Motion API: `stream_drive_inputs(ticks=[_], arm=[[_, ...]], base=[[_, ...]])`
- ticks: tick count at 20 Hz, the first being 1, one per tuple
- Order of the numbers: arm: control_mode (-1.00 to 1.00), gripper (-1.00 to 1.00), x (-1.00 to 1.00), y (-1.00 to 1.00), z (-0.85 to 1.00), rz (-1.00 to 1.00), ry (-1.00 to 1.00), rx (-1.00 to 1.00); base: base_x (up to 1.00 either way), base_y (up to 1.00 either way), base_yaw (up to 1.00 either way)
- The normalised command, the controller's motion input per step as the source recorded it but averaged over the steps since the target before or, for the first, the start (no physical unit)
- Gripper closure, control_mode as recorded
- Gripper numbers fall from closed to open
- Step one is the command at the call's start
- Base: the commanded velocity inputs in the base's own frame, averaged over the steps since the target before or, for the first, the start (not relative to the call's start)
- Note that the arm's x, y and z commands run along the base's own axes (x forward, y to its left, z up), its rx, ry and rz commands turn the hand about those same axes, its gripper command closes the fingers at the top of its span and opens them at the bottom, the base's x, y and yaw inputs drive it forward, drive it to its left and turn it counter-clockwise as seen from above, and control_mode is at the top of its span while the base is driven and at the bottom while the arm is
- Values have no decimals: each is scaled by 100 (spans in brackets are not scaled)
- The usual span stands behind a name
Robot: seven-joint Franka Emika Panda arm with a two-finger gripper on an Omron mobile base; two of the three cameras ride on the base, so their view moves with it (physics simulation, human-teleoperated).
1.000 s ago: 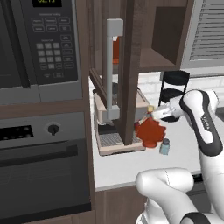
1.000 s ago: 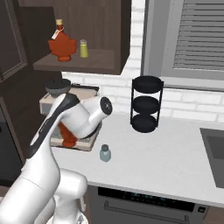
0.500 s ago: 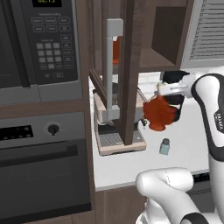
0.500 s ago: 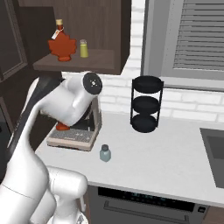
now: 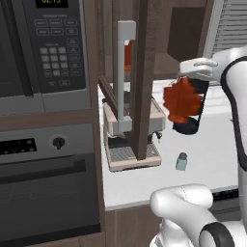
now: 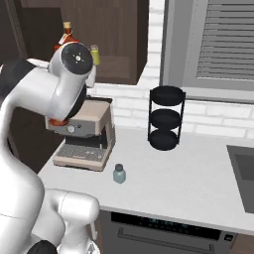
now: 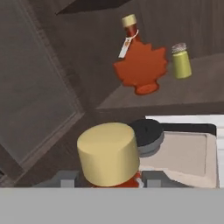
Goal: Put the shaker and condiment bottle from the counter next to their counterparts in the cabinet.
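My gripper [image 5: 186, 77] is shut on the neck of the condiment bottle [image 5: 181, 101], an orange-red maple-leaf shape hanging in the air right of the open cabinet door [image 5: 141, 72]. In the hand view the bottle's tan-yellow cap [image 7: 109, 153] sits between my fingertips [image 7: 65, 179]. On the cabinet shelf [image 7: 175, 94] ahead stand a matching leaf bottle [image 7: 142, 65] and a yellow-green shaker [image 7: 180, 61]. The small blue-green shaker [image 5: 182, 161] [image 6: 119, 173] stands upright on the white counter [image 6: 188, 183], in front of the coffee machine.
A beige coffee machine [image 5: 131, 130] [image 6: 85, 134] sits under the cabinet. The door's silver bar handle [image 5: 123, 67] juts toward me. A black tiered rack [image 6: 166, 119] stands by the brick wall. A microwave [image 5: 43, 48], an oven [image 5: 48, 188] and a sink [image 6: 243, 163] flank the counter.
The arm has lifted the condiment bottle off the counter beside the coffee machine and carried it up and to the right. The shaker has stayed where it was.
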Motion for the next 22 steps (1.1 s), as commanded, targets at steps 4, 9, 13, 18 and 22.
stream_drive_inputs(ticks=[4,9,13,18,22], arm=[[-100,100,0,0,90,17,-4,8],[-100,100,0,0,30,2,-1,0],[-100,100,19,0,1,5,-8,12],[-100,100,11,9,3,15,-20,17],[-100,100,11,8,-1,12,-17,12]], base=[[0,0,0],[0,0,0],[0,0,0],[0,0,0],[0,0,0]])
